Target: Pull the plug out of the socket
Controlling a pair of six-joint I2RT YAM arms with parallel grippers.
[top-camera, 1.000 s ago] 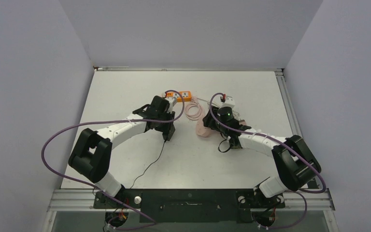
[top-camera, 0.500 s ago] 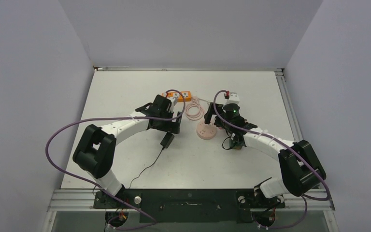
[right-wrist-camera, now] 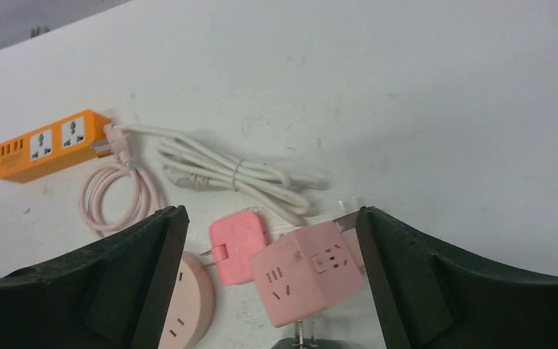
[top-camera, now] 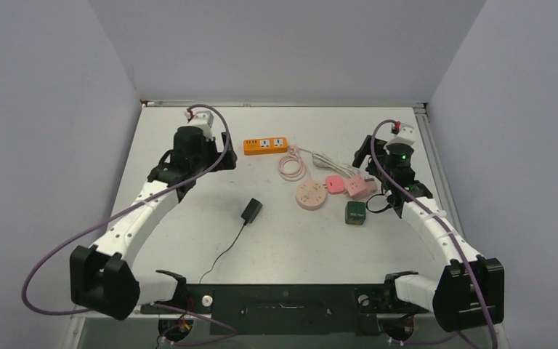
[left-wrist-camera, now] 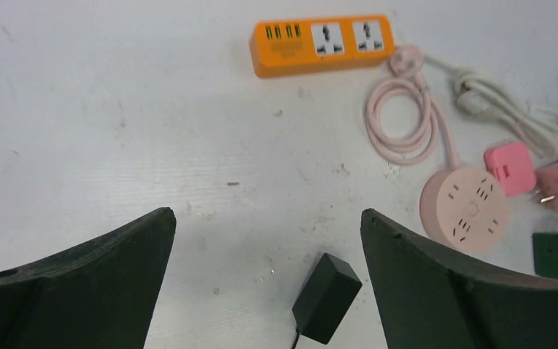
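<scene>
**Operator:** Where is the plug?

**Helper:** You can see the black plug [top-camera: 251, 211] lying flat on the white table [top-camera: 189, 240]. It is not in any socket. Its thin black wire [top-camera: 221, 251] runs from it toward the near edge. In your left wrist view it lies low down, between the two fingers.

**Operator:** And the socket?

**Helper:** The round pink socket [top-camera: 310, 195] sits to the right of the plug, near it but not touching. Its pink cord [top-camera: 290, 163] curls in a loop and goes up to the end of the orange power strip [top-camera: 267, 145].

**Operator:** What are my hands doing?

**Helper:** Your left gripper [left-wrist-camera: 265, 218] has its fingers spread wide and holds nothing. It hangs up off the table, to the left of the orange strip and well apart from the plug. Your right gripper [right-wrist-camera: 270, 214] is spread wide too, with nothing in it. It is up over the right side of the table.

**Operator:** What else is by the socket?

**Helper:** A small pink plug block [top-camera: 334, 185] and a pink cube [top-camera: 361, 188] sit just to its right. A green cube [top-camera: 355, 212] is just below them. A tied white cord [top-camera: 327, 161] lies behind.
</scene>
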